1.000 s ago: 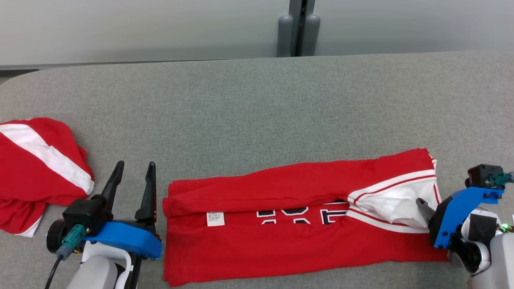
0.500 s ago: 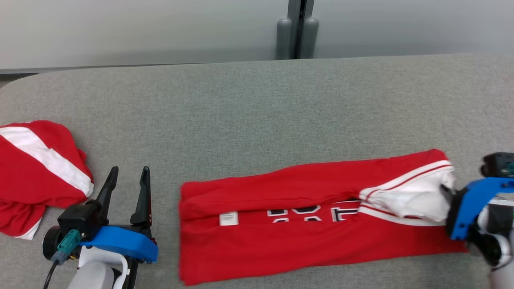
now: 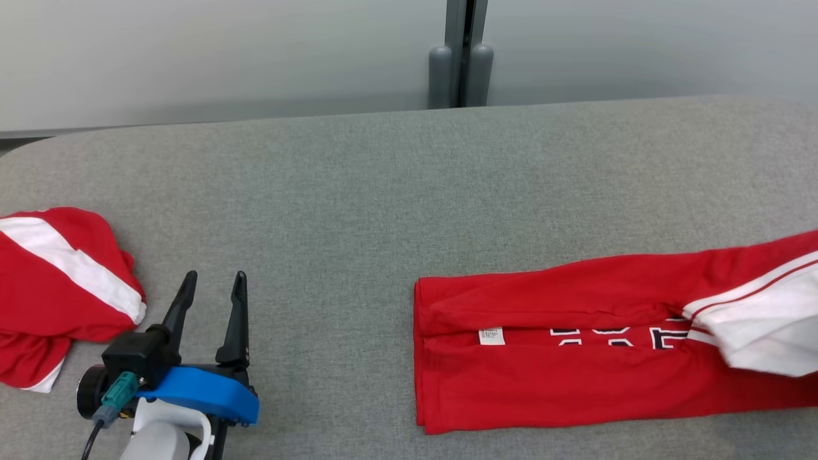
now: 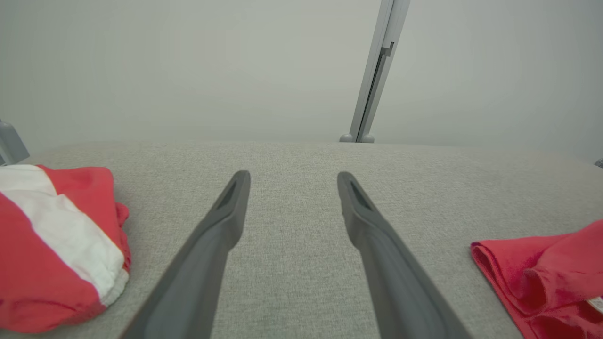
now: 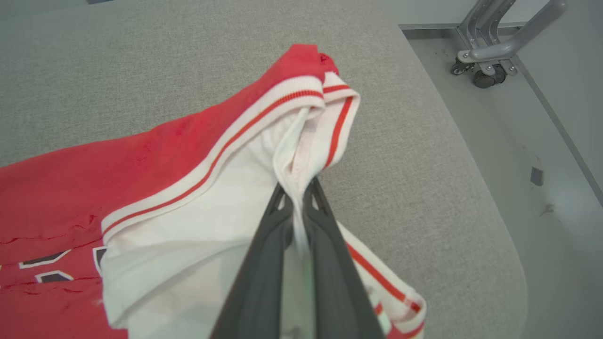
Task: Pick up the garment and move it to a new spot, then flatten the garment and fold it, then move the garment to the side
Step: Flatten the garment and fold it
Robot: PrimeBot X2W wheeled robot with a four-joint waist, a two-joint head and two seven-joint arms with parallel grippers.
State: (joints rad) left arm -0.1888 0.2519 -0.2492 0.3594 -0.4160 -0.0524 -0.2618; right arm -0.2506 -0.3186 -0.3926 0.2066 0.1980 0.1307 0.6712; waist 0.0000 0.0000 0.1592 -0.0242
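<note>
The garment (image 3: 562,377) is a red jersey with white trim and dark lettering, folded into a long band on the grey table (image 3: 383,191). It runs off the right edge of the head view. In the right wrist view my right gripper (image 5: 297,186) is shut on the bunched white trimmed edge of the garment (image 5: 94,179), which is lifted a little above the table. My left gripper (image 3: 215,275) stands open at the lower left, well left of the garment, with nothing between its fingers. The left wrist view shows that gripper (image 4: 293,175) open over bare table, the garment's end (image 4: 541,263) at its right.
Another red and white cloth (image 3: 51,287) lies crumpled at the table's left edge, also in the left wrist view (image 4: 47,245). A grey post (image 3: 460,64) stands behind the table. The table's rounded right edge (image 5: 471,188) is close to my right gripper, with floor and a wheeled frame (image 5: 490,70) beyond.
My right gripper has shut on the garment's white edge and dragged the whole garment to the right, passing out of the head view. The camera shifted slightly. The left arm stayed put.
</note>
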